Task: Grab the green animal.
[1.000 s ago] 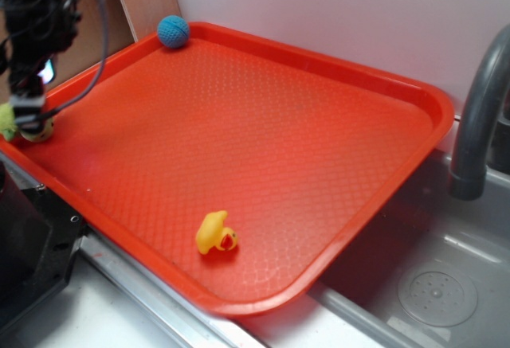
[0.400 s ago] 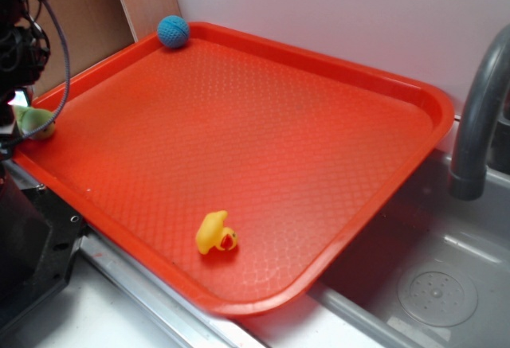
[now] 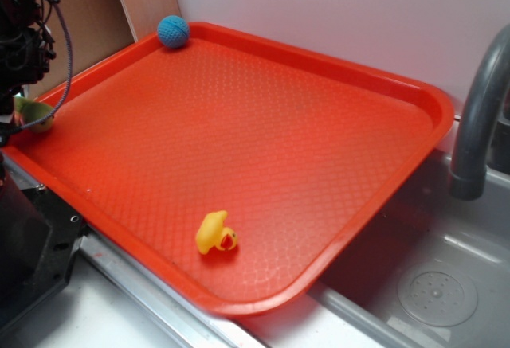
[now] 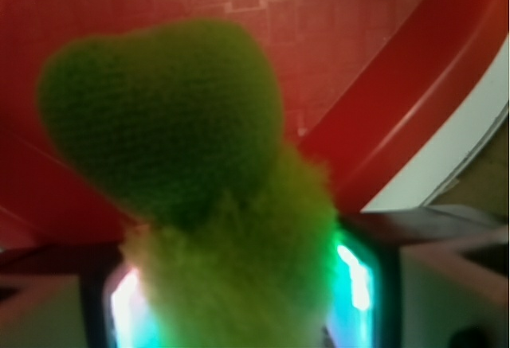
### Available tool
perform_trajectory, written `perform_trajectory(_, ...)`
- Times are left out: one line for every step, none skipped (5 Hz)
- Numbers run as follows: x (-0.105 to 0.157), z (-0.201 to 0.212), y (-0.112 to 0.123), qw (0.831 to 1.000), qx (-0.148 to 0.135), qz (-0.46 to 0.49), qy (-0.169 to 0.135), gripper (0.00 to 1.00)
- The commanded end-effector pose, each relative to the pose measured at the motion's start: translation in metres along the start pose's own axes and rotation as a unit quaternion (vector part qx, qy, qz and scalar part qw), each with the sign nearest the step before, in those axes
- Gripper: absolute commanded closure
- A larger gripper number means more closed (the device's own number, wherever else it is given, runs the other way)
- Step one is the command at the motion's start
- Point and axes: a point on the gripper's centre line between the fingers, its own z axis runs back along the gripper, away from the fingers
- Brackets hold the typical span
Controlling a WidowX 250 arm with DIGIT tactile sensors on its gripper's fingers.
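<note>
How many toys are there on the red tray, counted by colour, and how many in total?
Green: 1, the green animal, at the tray's left edge, between the fingers of the end effector
Blue: 1, the knitted ball, in the far corner
Yellow: 1, the rubber duck, near the front edge
Total: 3

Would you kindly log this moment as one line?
gripper: shut on fuzzy green plush animal | place: left edge of red plastic tray | yellow rubber duck: untouched
</note>
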Motion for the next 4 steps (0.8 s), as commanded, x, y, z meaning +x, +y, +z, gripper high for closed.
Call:
perform_trajectory(0.019, 0.058, -0.008, 0.996, 0.019, 0.040, -0.075, 1.00)
perform_trajectory(0.028, 0.091, -0.013, 0.994, 0.001, 0.054, -0.099, 1.00)
perform_trajectory(0.047, 0.126, -0.019, 0.986, -0.056, 0.079, -0.137, 1.00)
perform_trajectory(0.059, 0.158, -0.028, 0.965, -0.070, 0.158, -0.198, 1.00)
